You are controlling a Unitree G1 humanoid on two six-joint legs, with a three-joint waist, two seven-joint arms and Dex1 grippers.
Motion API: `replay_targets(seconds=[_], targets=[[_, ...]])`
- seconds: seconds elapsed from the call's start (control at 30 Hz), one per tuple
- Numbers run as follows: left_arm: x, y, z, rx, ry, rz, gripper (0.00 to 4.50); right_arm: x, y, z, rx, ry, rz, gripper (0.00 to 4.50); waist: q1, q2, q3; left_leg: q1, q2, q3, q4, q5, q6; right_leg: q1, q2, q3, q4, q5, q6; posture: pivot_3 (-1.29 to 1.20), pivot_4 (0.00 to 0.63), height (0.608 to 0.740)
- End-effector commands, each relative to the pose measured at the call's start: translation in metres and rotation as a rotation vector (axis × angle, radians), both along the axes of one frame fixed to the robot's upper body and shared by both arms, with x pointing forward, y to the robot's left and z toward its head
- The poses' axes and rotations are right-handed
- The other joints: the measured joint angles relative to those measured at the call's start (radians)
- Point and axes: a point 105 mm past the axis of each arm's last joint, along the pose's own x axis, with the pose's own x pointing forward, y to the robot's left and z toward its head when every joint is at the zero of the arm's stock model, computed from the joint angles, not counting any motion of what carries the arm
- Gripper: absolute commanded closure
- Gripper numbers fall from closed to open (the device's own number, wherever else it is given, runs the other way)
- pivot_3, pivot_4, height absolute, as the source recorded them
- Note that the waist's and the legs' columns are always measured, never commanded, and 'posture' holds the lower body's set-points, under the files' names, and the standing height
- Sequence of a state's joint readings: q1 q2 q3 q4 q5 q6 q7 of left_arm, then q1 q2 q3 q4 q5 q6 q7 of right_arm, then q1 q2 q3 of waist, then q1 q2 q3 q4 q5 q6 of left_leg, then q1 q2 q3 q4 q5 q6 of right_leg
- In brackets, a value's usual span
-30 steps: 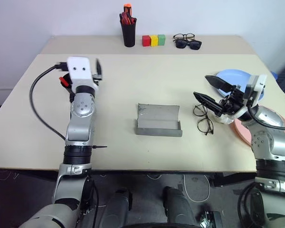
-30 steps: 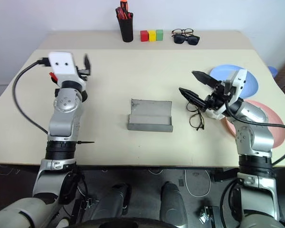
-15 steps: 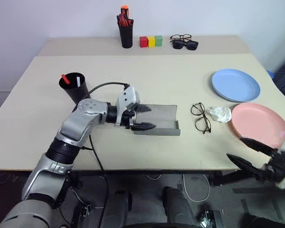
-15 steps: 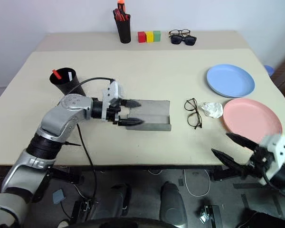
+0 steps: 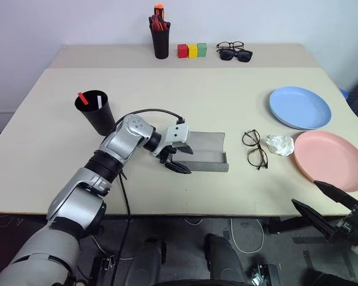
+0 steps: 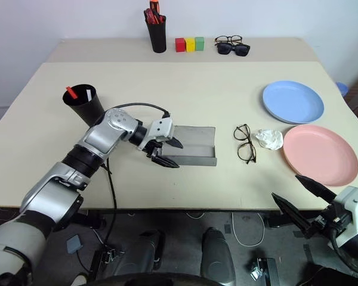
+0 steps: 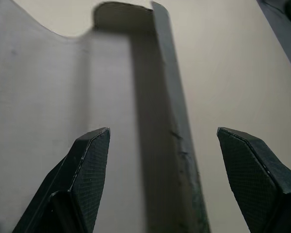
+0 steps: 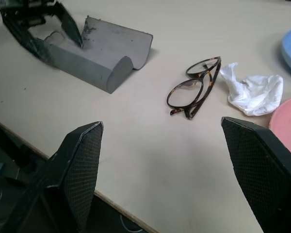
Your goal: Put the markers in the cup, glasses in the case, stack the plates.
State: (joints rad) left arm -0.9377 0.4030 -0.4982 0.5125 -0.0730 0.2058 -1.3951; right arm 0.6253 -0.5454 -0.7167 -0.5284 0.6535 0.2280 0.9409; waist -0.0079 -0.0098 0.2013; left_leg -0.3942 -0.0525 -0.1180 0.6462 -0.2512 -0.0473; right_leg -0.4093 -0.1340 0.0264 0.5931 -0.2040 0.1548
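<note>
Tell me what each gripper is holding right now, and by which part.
Nothing is held. The left gripper is open, its fingers straddling the near wall at the left end of the grey case. The right gripper is open off the table's near edge.

A pale beige table (image 5: 227, 95) carries everything. Near its front middle lies the open grey case (image 5: 206, 152); just right of it lie the glasses (image 5: 254, 149), with a crumpled white tissue (image 5: 279, 144) beside them. Further right sit the blue plate (image 5: 299, 107) and pink plate (image 5: 330, 159), side by side. The black cup (image 5: 95, 112) stands left. Along the back stand a pen cup (image 5: 161, 37), three coloured blocks (image 5: 193, 50), spectacles and sunglasses (image 5: 235, 55).
</note>
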Motion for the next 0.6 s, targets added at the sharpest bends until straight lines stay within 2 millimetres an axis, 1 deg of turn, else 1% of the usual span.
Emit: replay_targets(seconds=[0.03, 0.07, 0.1, 0.13, 0.17, 0.2, 0.37, 0.6], targets=[[0.002, -0.001, 0.004, 0.045, -0.036, -0.022, 1.43, -0.004, 0.001, 0.012, -0.016, -0.055, -0.010, 0.53, 0.000, 0.000, 0.000, 0.000, 0.000, 0.000, 0.000, 0.000, 0.000, 0.000, 0.000, 0.000, 0.000, -0.002, 0.003, 0.00, 0.150, 0.740], [0.001, 0.001, 0.003, 0.055, -0.031, -0.027, 1.74, -0.004, 0.001, 0.012, -0.015, -0.057, -0.013, 0.53, -0.001, 0.000, 0.000, 0.000, 0.000, 0.000, 0.000, 0.000, 0.000, 0.000, 0.000, 0.000, 0.000, -0.002, 0.003, 0.00, 0.150, 0.740], [0.000, 0.002, 0.002, 0.060, -0.026, -0.030, 2.24, -0.005, 0.001, 0.012, -0.014, -0.059, -0.016, 0.53, -0.003, 0.000, 0.000, 0.001, 0.000, 0.000, 0.000, 0.000, 0.000, 0.001, 0.000, 0.000, 0.000, -0.002, 0.003, 0.00, 0.150, 0.740], [0.000, 0.003, 0.002, 0.066, -0.019, -0.027, 2.61, -0.005, 0.001, 0.012, -0.013, -0.060, -0.018, 0.53, -0.003, 0.000, 0.000, 0.001, 0.000, 0.000, 0.000, 0.000, 0.000, 0.001, 0.000, 0.000, 0.000, -0.002, 0.003, 0.00, 0.150, 0.740], [-0.001, 0.004, 0.003, 0.068, -0.015, -0.028, 3.21, -0.005, 0.001, 0.012, -0.012, -0.061, -0.019, 0.53, -0.003, 0.000, 0.000, 0.001, 0.000, 0.000, 0.000, 0.000, 0.000, 0.001, 0.000, 0.000, 0.000, -0.002, 0.003, 0.00, 0.150, 0.740], [-0.002, 0.005, 0.003, 0.075, -0.010, -0.033, 3.61, -0.005, 0.001, 0.012, -0.011, -0.061, -0.020, 0.53, -0.003, 0.000, 0.000, 0.001, 0.000, 0.000, 0.000, 0.000, 0.000, 0.001, 0.000, 0.000, 0.000, -0.002, 0.003, 0.00, 0.150, 0.740], [-0.010, 0.007, 0.002, 0.087, 0.012, -0.051, 3.61, -0.001, -0.001, 0.012, -0.009, -0.062, -0.020, 0.53, -0.002, 0.000, 0.000, 0.001, 0.000, 0.000, 0.000, 0.000, 0.000, 0.001, 0.000, 0.000, 0.000, -0.002, 0.003, 0.00, 0.150, 0.740], [-0.027, 0.003, 0.009, 0.085, 0.122, -0.020, 3.61, 0.008, -0.004, 0.013, -0.017, -0.070, -0.004, 0.53, -0.002, 0.000, 0.000, 0.001, 0.000, 0.000, 0.000, 0.000, 0.000, 0.001, 0.000, 0.000, 0.001, -0.002, 0.003, 0.00, 0.150, 0.740]])
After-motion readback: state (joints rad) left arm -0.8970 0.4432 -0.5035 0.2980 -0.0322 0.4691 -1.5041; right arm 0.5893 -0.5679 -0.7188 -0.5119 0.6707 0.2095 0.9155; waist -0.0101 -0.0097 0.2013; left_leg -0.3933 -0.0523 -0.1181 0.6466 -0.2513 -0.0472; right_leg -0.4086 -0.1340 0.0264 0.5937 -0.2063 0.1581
